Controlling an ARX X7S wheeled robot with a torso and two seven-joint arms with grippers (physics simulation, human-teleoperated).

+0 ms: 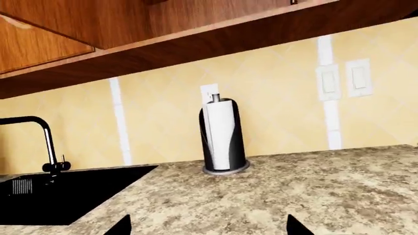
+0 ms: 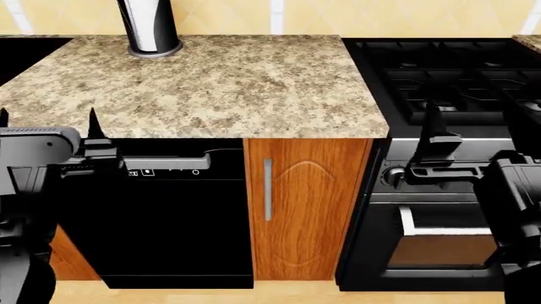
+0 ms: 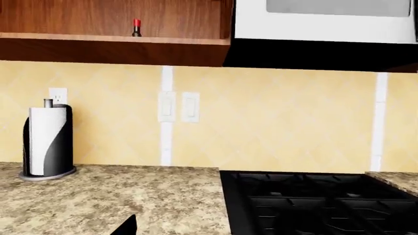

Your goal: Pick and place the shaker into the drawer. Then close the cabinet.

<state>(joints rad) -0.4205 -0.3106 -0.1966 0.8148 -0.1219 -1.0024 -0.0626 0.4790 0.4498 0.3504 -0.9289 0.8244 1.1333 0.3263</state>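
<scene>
Shaker hunt, nothing grabbed yet

You're hovering both pincers, left (image 2: pixel 47 120) and right (image 2: pixel 473 123), apart and empty at the bench (image 2: pixel 253 82) edge; shaker's up on the cabinet shelf, drawer isn't showing anywhere.

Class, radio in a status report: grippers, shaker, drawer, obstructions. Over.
Left gripper open, empty; right gripper empty, jaws unclear. Shaker on cabinet shelf, drawer not identified. Paper towel holder at counter's back, away from both.
</scene>
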